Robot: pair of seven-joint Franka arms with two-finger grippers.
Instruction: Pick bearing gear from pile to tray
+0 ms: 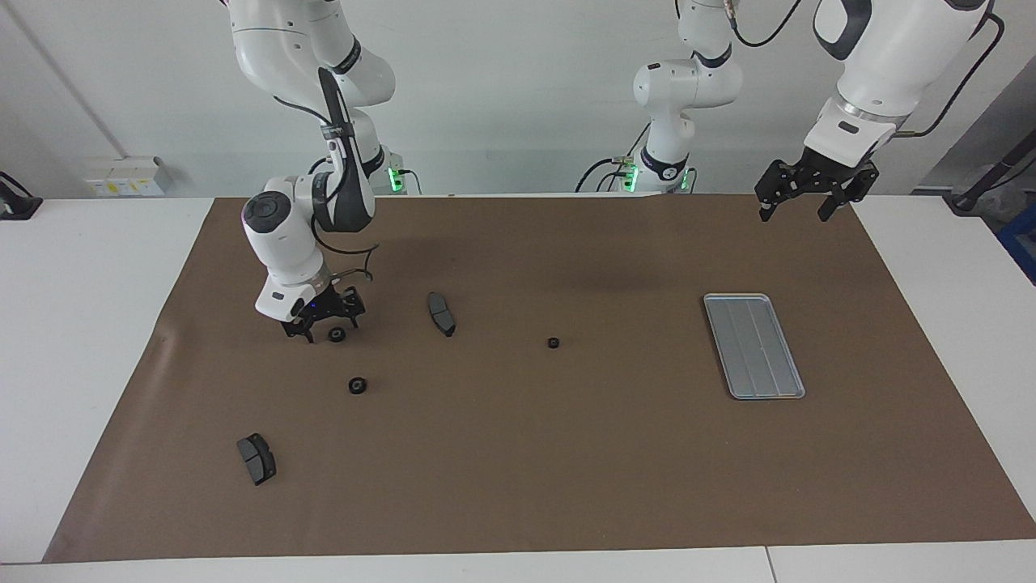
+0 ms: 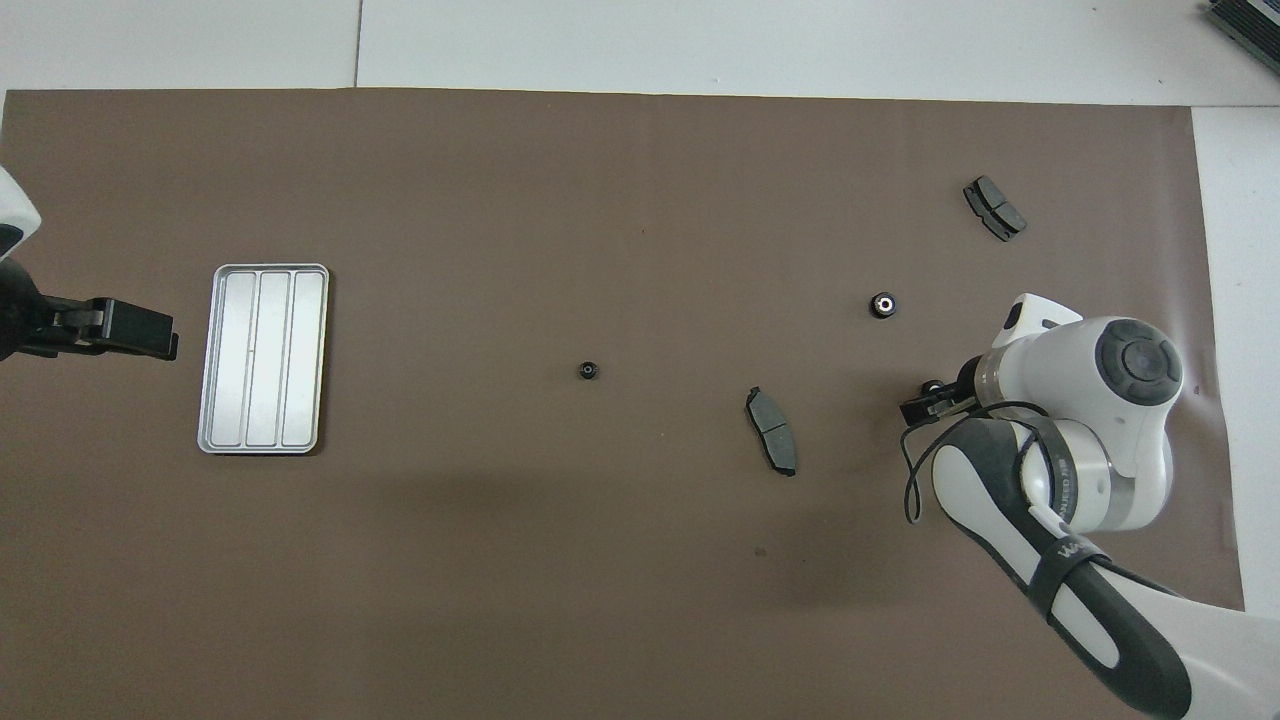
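Three black bearing gears lie apart on the brown mat. One gear (image 1: 337, 334) sits between the fingers of my right gripper (image 1: 330, 328), which is low over the mat and open around it; in the overhead view the wrist covers most of this gear. A second gear (image 1: 358, 385) (image 2: 883, 305) lies a little farther from the robots. The third gear (image 1: 553, 342) (image 2: 588, 371) lies near the mat's middle. The empty silver tray (image 1: 753, 346) (image 2: 263, 358) rests toward the left arm's end. My left gripper (image 1: 797, 198) (image 2: 120, 335) hangs open and waits high over the mat beside the tray.
One dark grey brake pad (image 1: 441, 313) (image 2: 772, 431) lies between the gripped-around gear and the middle gear. Another brake pad (image 1: 256, 458) (image 2: 994, 208) lies farther from the robots at the right arm's end. White tabletop surrounds the mat.
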